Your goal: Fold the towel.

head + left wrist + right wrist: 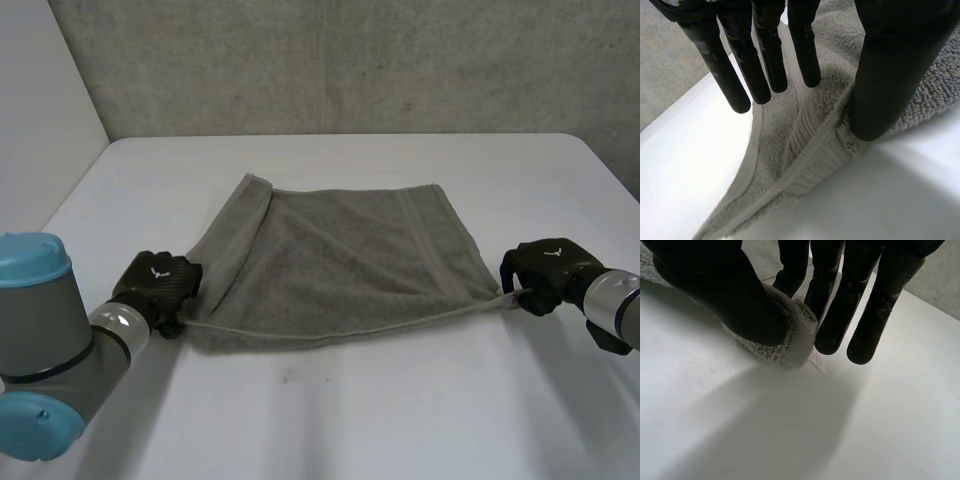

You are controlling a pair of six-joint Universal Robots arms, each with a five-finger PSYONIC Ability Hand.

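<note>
Towel (340, 260), grey, lies mostly flat at the middle of the white table (400, 420). Its left side edge is rolled over on itself. Its near hem runs as a thin raised line from one hand to the other.

Left hand (155, 285): positioned at the near-left corner of the towel, knuckles up. In the left wrist view the thumb (890, 75) bears down on the hem of the towel (805, 150). The fingers (760, 65) extend straight on the far side of a raised, wrinkled fold. The cloth lies between the open thumb and fingers, not yet pinched.

Right hand (540, 270): positioned at the near-right corner. In the right wrist view the thumb (725, 295) clamps the towel corner (795, 335) against the fingers (840, 305), with the corner bunched and wrapped around the thumb tip. A small white label (817, 360) hangs from that corner, just above the table (790, 440).

Both far corners rest on the table, well apart from either hand.
</note>
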